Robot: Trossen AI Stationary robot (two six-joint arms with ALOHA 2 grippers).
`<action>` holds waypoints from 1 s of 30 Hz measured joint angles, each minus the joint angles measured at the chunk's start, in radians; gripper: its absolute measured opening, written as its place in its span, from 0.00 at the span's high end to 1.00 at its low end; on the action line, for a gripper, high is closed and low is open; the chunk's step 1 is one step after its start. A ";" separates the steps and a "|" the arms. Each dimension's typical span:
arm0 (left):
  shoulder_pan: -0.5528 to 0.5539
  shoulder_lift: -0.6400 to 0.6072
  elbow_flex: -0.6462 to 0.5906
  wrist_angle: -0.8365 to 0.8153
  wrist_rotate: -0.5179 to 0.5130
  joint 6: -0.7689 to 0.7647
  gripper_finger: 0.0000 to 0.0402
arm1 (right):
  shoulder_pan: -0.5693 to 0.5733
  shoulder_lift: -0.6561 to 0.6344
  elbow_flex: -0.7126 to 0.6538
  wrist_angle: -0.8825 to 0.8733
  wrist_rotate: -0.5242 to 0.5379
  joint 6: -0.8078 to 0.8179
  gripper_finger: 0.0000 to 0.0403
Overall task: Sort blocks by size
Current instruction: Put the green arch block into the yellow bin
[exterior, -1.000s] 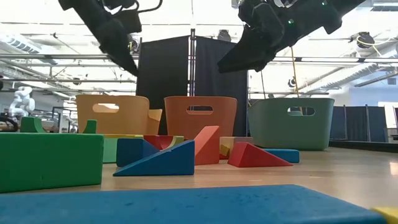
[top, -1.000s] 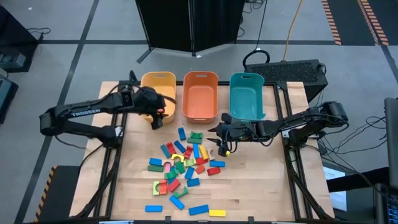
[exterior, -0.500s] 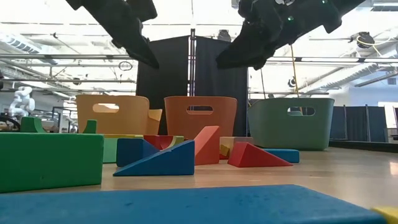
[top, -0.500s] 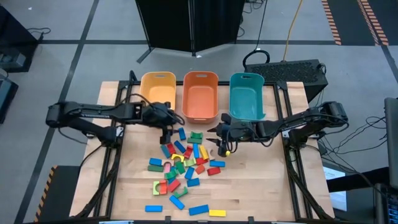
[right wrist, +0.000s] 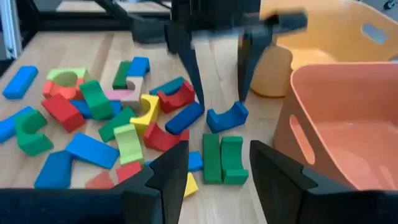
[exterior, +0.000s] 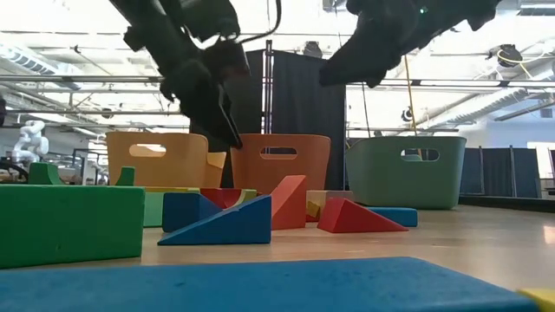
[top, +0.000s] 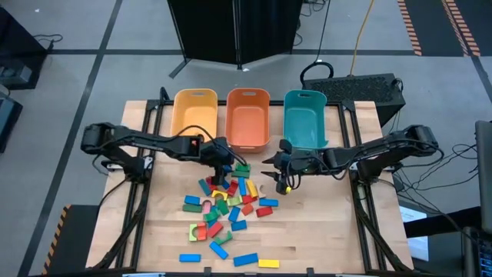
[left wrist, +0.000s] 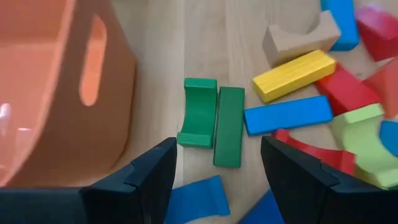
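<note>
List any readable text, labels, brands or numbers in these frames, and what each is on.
None can be read.
Left arm: no lettering can be made out in the high view.
Yellow bin, orange bin, teal bin: no visible labels.
Blocks: plain coloured faces, no print.
Room behind the table, low view: no legible signs.

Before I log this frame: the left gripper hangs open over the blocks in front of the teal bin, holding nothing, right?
Not quite. The high view shows the left gripper in front of the orange bin, not the teal one. It does hang open and empty above the blocks.
</note>
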 joint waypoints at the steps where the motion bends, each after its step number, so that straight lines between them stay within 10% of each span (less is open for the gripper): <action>1: 0.000 0.015 0.000 0.005 0.000 0.007 0.42 | 0.001 -0.003 0.000 -0.013 0.000 0.003 0.60; 30: 0.078 0.228 0.001 0.164 0.059 0.061 0.42 | 0.007 -0.009 0.000 -0.272 0.026 0.073 0.60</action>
